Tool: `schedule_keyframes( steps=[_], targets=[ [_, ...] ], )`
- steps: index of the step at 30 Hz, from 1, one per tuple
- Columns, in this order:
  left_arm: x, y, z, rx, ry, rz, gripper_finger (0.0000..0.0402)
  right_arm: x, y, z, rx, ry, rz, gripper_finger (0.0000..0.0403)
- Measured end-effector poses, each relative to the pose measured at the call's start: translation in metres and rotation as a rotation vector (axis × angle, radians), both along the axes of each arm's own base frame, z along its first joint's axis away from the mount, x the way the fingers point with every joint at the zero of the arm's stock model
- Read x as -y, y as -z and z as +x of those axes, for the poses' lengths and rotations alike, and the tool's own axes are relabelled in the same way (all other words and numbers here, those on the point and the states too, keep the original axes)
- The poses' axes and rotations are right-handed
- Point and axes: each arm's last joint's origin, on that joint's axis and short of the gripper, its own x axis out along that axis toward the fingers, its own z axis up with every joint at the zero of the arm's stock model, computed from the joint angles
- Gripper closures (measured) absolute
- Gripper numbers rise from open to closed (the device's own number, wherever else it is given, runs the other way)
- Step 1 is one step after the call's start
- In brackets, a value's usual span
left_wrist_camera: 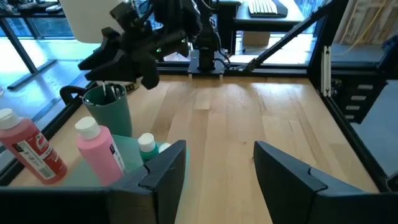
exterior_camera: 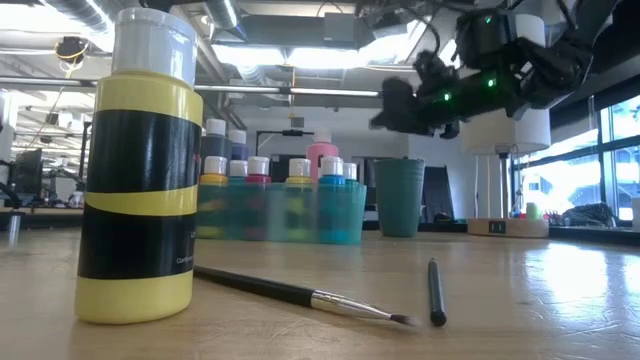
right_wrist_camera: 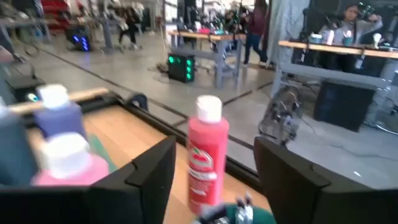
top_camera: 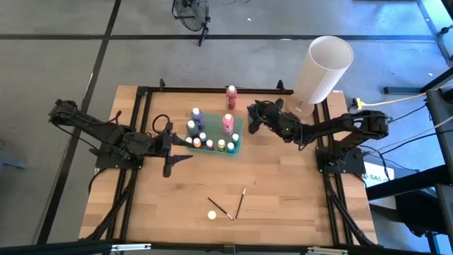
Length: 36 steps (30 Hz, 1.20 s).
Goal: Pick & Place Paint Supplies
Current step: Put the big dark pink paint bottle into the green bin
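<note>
A teal tray (top_camera: 238, 144) in the middle of the table holds several white-capped paint bottles, among them a tall pink one (top_camera: 227, 122) and a purple one (top_camera: 197, 115). A red bottle (top_camera: 231, 93) stands alone at the far edge. Right of the tray stands a teal cup (left_wrist_camera: 111, 112) with brush handles sticking out of it. My right gripper (top_camera: 252, 117) hovers open just above the cup's rim (right_wrist_camera: 239, 214), with nothing between its fingers. My left gripper (top_camera: 185, 142) is open and raised at the tray's left side. A yellow bottle (exterior_camera: 140, 170) and two brushes (top_camera: 219, 207) (top_camera: 241, 203) rest near the front edge.
A big white cylinder (top_camera: 322, 67) stands at the far right corner. Black frame rails (top_camera: 145, 106) run along the table's left, right and far sides. Bare wood (top_camera: 283, 184) lies between the tray and the front edge.
</note>
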Motion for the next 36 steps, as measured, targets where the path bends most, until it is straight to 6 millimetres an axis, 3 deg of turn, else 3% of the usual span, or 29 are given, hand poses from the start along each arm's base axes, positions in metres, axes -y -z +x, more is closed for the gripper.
schedule_keyframes(
  steps=[9, 20, 24, 30, 36],
  targets=[
    [0.001, -0.007, 0.001, 0.036, 0.014, -0.025, 0.0219, -0.029, -0.030, -0.002, 0.082, -0.114, -0.014, 0.0173],
    [-0.021, -0.065, -0.001, 0.009, -0.063, 0.104, 0.0229, -0.076, -0.056, -0.010, 0.151, -0.500, -0.032, 0.0173],
    [-0.038, -0.084, 0.010, -0.068, -0.138, 0.177, 0.0227, -0.091, -0.060, -0.013, 0.164, -0.577, -0.060, 0.0173],
    [-0.072, -0.099, 0.041, -0.270, -0.136, 0.280, 0.0229, -0.115, -0.057, -0.016, 0.143, -0.673, -0.050, 0.0173],
    [-0.098, -0.092, 0.066, -0.381, -0.090, 0.465, 0.0229, -0.134, -0.058, -0.020, 0.137, -0.745, -0.091, 0.0173]
  ],
)
